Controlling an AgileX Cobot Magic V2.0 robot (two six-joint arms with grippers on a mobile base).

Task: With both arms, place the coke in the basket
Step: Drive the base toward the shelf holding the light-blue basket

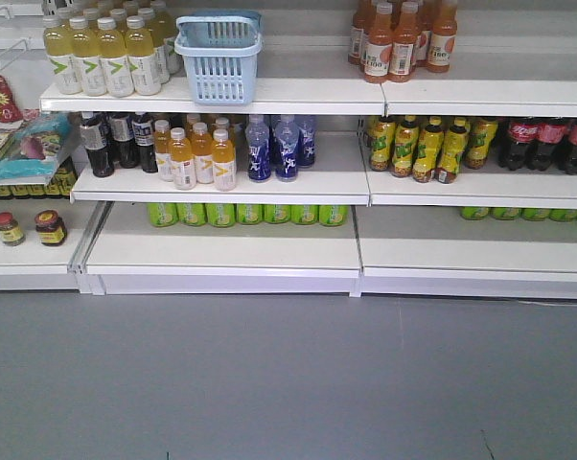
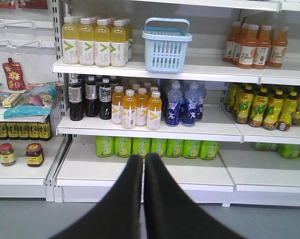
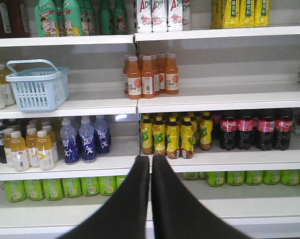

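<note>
- Left claw (image 2: 143, 157) was pressed together, its two black fingers meeting along a thin seam and pinching nothing; it hung low before the bottom shelf, under the green cans (image 2: 157, 148).
- Right claw (image 3: 150, 158) was likewise pressed together and held nothing, its tip level with the middle shelf's front edge.
- Grey floor (image 1: 288, 383) ran before the shelving (image 1: 221, 251), which was white and stood in three bays side by side.
- Basket (image 1: 221, 81) (image 2: 165, 57) (image 3: 38, 94) stood upright on the upper shelf of the middle bay, handle raised, just beside the yellow drinks (image 1: 102, 57) on its left.
- Coke (image 3: 254, 130) (image 1: 552, 142) stood as a row of upright bottles on the middle shelf of the right bay, one shelf lower than the basket and well apart from it, far from both claws.
- Yellow-green bottles (image 3: 172, 134) stood just left of the coke.
- Orange bottles (image 3: 150, 74) were grouped on the shelf above those.
- Blue bottles (image 1: 279, 149) stood below the basket.
- Two jars (image 1: 25, 228) sat low at the far left.
</note>
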